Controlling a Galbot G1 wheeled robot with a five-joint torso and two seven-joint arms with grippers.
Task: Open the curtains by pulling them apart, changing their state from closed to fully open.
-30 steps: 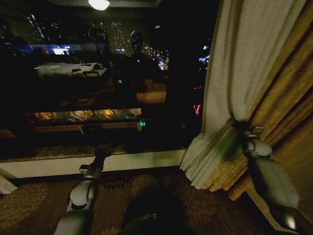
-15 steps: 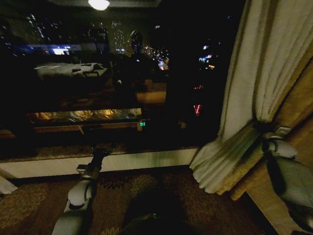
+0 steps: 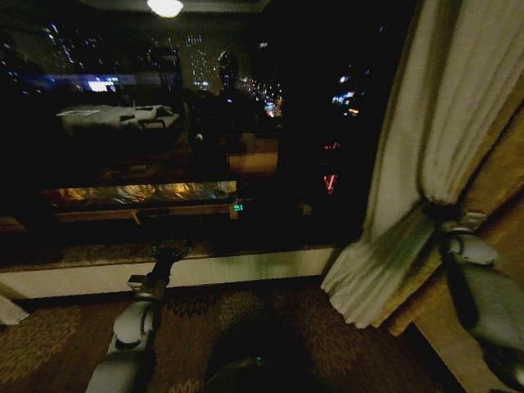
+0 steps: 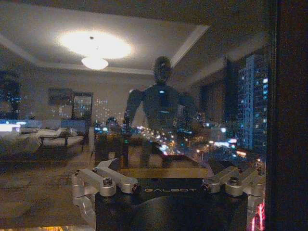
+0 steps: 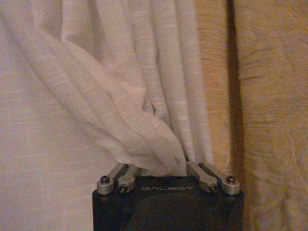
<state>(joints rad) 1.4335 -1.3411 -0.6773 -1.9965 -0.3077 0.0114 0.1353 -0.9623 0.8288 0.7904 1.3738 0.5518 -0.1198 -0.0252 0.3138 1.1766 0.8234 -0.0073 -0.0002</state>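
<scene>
Head view: sheer curtain bunched at the right

Right gripper (image 3: 443,214) pinches the cream curtain (image 3: 426,131), gathered against the golden drape (image 3: 499,196). Left gripper (image 3: 168,252) hangs low before the dark window (image 3: 164,123), well apart from the cloth; its fingers are open and empty

- We see the curtains (image 3: 426,123) (image 5: 120,86) cream-white, vertical pleats, fine woven lines.
- Drape (image 3: 499,205) (image 5: 274,96) golden-yellow, plain.
- Carpet (image 3: 49,336) brown, leafy pattern.
- Right gripper (image 5: 166,166) black body, silver links.
- Left gripper (image 3: 169,254) dark.
</scene>
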